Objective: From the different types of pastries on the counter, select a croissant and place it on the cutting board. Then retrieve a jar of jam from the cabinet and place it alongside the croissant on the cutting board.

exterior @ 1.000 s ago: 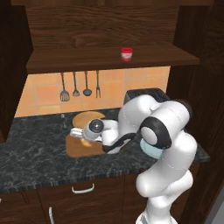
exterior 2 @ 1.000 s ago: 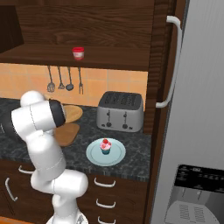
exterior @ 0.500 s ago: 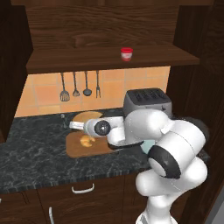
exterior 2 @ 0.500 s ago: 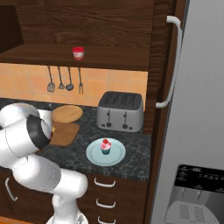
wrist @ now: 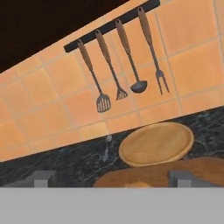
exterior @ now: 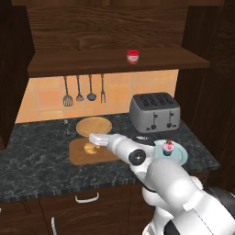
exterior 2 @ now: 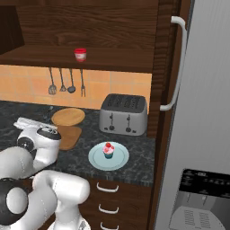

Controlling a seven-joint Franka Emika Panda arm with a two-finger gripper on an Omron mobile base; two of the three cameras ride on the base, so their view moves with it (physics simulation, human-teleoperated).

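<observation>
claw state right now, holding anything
Claw: open, holding nothing; the croissant lies on the cutting board ahead of it and lower down.

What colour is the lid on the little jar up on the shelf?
Red. The jar shows best in the left base view.

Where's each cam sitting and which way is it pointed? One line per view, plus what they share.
Left base view: behind-left of the arm, looking forward-down at the counter; the arm is drawn back, open gripper high and short of the croissant.
Right base view: behind-right, facing the toaster and cupcake; arm at lower left.
Hand view: on the hand, high and short of the croissant, facing the tiled wall; fingertips at bottom.
Shared: hanging utensils, round wooden plate.
</observation>
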